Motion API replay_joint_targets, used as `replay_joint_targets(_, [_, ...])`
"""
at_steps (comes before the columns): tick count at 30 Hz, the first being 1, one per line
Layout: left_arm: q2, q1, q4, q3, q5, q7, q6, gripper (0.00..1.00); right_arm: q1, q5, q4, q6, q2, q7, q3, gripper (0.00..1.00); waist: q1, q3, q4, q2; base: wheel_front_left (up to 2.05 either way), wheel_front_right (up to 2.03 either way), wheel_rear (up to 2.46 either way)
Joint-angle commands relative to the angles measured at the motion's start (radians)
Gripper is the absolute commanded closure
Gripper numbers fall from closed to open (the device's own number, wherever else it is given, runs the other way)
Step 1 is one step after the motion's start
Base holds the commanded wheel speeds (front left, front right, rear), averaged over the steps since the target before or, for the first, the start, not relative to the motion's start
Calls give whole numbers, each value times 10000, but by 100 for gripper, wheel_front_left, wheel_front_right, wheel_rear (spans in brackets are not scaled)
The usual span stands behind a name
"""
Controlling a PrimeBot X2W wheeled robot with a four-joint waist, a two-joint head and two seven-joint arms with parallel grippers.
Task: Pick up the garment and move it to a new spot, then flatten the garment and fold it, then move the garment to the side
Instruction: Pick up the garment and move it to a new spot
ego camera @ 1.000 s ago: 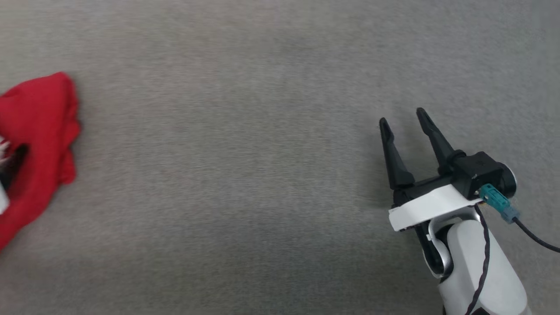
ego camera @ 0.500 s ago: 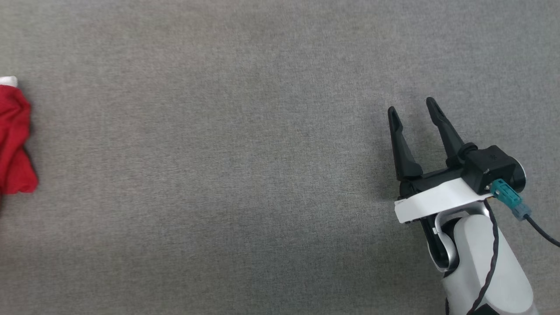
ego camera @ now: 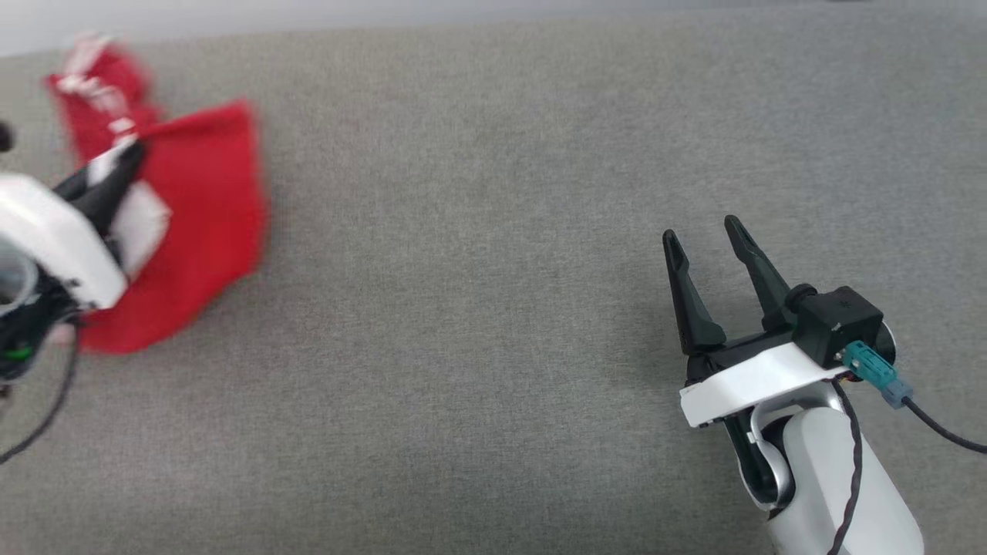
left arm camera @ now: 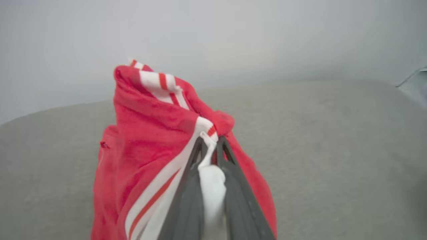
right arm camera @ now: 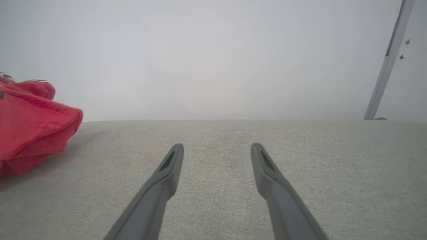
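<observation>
The garment (ego camera: 197, 223) is a red shirt with red-and-white striped trim, bunched and lifted at the far left of the grey surface. My left gripper (ego camera: 131, 158) is shut on a white fold of it. In the left wrist view the two fingers pinch white cloth at their tips (left arm camera: 209, 141), and the garment (left arm camera: 143, 140) hangs crumpled around them. My right gripper (ego camera: 700, 230) stands open at the lower right, well away from the cloth. Its fingers (right arm camera: 166, 173) hold nothing in the right wrist view, where the garment (right arm camera: 33, 123) shows at the left edge.
The grey fabric-covered table (ego camera: 478, 308) spreads wide between the two arms. Its far edge (ego camera: 540, 19) runs along the top, with a pale wall behind. A grey pole (right arm camera: 388, 60) stands at the far right beyond the table. A black cable (ego camera: 944, 435) trails from the right wrist.
The head camera has shifted, so the table's far edge now shows. My left gripper has closed on the garment and raised it into view. The right gripper stays open in much the same place.
</observation>
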Motion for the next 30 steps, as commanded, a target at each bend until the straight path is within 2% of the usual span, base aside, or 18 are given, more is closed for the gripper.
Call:
replay_joint_targets(1, [-11,-233,-564,-168,-172,55,4,100,146,140,-42,1,-14,-52,25,0,-1,-80,-201,0,0,0,0])
replay_joint_targets(2, [-11,-233,-564,-168,-172,55,4,100,146,140,-42,1,-14,-52,25,0,-1,-80,-201,0,0,0,0])
replay_joint_targets(7, [-322,-784,-2662,-775,-654,324,4,100,208,523,-193,1,-9,-52,10,0,-1,76,-865,0,0,0,0])
replay_joint_targets(12, [-1309,-1646,-3853,-1287,-1017,311,4,100,118,1087,-425,1,-9,-51,47,0,-1,628,-1813,0,0,0,0])
replay_joint_targets(15, [-1889,-2083,-4013,-1662,-1214,271,4,100,42,1438,-554,1,-4,-51,-23,0,-1,1009,-2392,0,0,0,0])
replay_joint_targets(18, [-2237,-2388,-3949,-2237,-1315,370,4,100,28,1775,-650,1,-7,-52,-109,0,-1,1337,-2940,0,0,0,0])
replay_joint_targets(22, [-2251,-2492,-3339,-3148,-1236,51,4,100,164,2198,-705,1,8,-51,-168,0,-1,1555,-3450,0,0,0,0])
replay_joint_targets(26, [-1891,-2617,-2494,-4250,-1097,8,4,100,265,2543,-746,1,2,-52,-15,0,-1,1667,-3831,0,0,0,0])
replay_joint_targets(30, [-1355,-2752,-1694,-5194,-973,519,4,100,324,2771,-815,1,-2,-52,87,0,-1,1699,-4095,0,0,0,0])
